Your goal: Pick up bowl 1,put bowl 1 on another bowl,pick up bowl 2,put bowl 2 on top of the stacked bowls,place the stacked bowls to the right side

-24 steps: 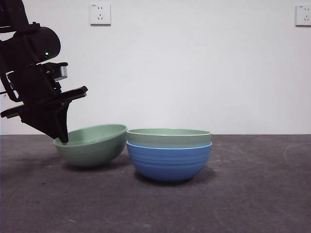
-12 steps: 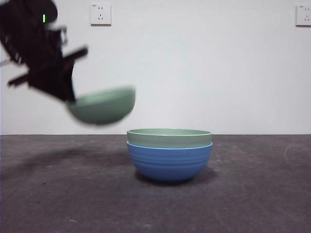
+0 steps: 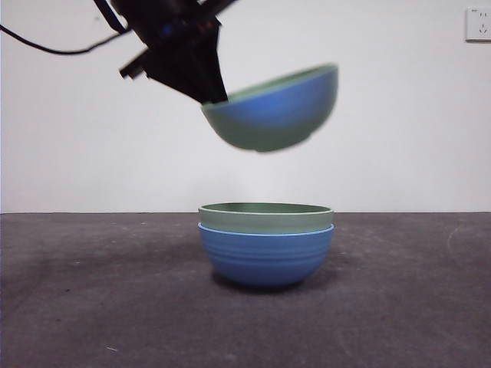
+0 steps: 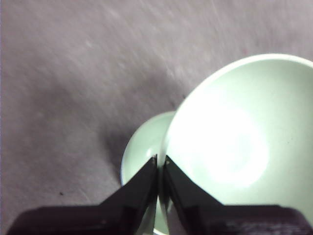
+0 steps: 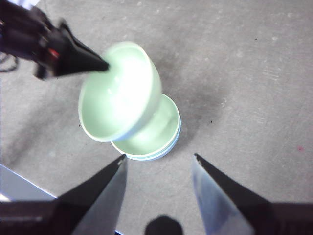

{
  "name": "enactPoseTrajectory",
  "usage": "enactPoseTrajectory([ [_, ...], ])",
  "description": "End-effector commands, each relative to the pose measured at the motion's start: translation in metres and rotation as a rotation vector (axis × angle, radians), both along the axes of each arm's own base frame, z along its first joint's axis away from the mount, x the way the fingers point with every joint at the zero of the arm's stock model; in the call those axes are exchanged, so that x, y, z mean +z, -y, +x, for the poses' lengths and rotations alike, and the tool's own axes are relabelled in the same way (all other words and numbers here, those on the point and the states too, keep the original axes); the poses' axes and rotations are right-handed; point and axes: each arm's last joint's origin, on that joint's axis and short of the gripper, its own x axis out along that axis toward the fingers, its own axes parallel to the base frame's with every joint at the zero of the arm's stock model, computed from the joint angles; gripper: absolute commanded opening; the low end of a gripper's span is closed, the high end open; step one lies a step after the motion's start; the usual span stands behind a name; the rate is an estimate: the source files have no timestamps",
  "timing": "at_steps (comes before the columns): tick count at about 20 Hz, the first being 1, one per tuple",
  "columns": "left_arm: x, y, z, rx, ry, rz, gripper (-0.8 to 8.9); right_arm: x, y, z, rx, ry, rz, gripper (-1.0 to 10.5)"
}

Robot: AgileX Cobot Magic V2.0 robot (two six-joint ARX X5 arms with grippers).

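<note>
Bowl 2, pale green ribbed round bowl [image 3: 270, 109]: rim pinched by left gripper [image 4: 160, 164], tilted, directly above two stacked bowls [image 3: 265, 241]; right gripper [image 5: 157, 159] spread.

I can read no text, label, brand, number or sign from here. The bowls carry no lettering that I can make out, and neither does the table or the dark arm. The wall socket [image 3: 479, 23] at the upper corner of my front view has only its slots showing, with no legible marking on its plate.
</note>
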Motion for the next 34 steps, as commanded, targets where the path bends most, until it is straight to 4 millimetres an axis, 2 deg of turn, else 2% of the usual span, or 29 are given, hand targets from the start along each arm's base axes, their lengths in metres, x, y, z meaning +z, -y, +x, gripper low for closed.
enactPoseTrajectory([
  [1, -0.023, 0.011, 0.010, -0.008, -0.037, 0.049, -0.08, 0.000, 0.000, 0.000, -0.005, 0.000, 0.004, 2.2],
  [5, -0.051, 0.020, 0.020, -0.006, -0.096, 0.100, -0.08, 0.000, 0.000, 0.000, -0.005, -0.001, 0.004, 2.2],
  [7, -0.058, 0.020, 0.022, 0.002, -0.109, 0.126, -0.08, 0.000, 0.000, 0.000, -0.005, -0.001, 0.004, 2.2],
  [13, -0.060, 0.019, 0.021, -0.031, -0.098, 0.174, 0.07, 0.000, 0.000, 0.000, -0.005, -0.001, 0.004, 2.2],
  [14, -0.061, 0.019, 0.020, -0.034, -0.109, 0.177, 0.30, 0.000, 0.000, 0.000, -0.005, -0.001, 0.004, 2.2],
  [17, -0.062, 0.018, 0.018, -0.035, -0.129, 0.190, 1.87, 0.000, 0.000, 0.000, -0.005, -0.001, 0.004, 2.2],
  [22, -0.058, 0.019, 0.020, -0.029, -0.109, 0.175, 1.98, 0.000, 0.000, 0.000, -0.005, -0.001, 0.004, 2.2],
  [25, -0.037, 0.015, 0.021, -0.017, -0.111, 0.181, 1.98, -0.002, -0.003, 0.004, -0.015, -0.022, 0.007, 2.3],
  [28, 0.003, 0.006, 0.018, -0.004, -0.092, 0.170, 1.98, -0.010, -0.012, 0.019, -0.016, -0.077, -0.027, 2.3],
  [29, 0.020, 0.002, 0.013, 0.000, -0.080, 0.163, 1.98, -0.014, -0.017, 0.027, -0.017, -0.103, -0.043, 2.8],
  [31, 0.051, -0.007, 0.000, -0.017, -0.047, 0.159, 1.98, -0.026, -0.029, 0.046, -0.017, -0.161, -0.080, 4.8],
  [32, 0.065, -0.013, -0.009, -0.025, -0.030, 0.157, 1.98, -0.033, -0.035, 0.057, -0.017, -0.188, -0.097, 5.2],
  [34, 0.087, -0.026, -0.029, -0.041, 0.008, 0.153, 1.98, -0.049, -0.050, 0.081, -0.018, -0.227, -0.121, 5.2],
])
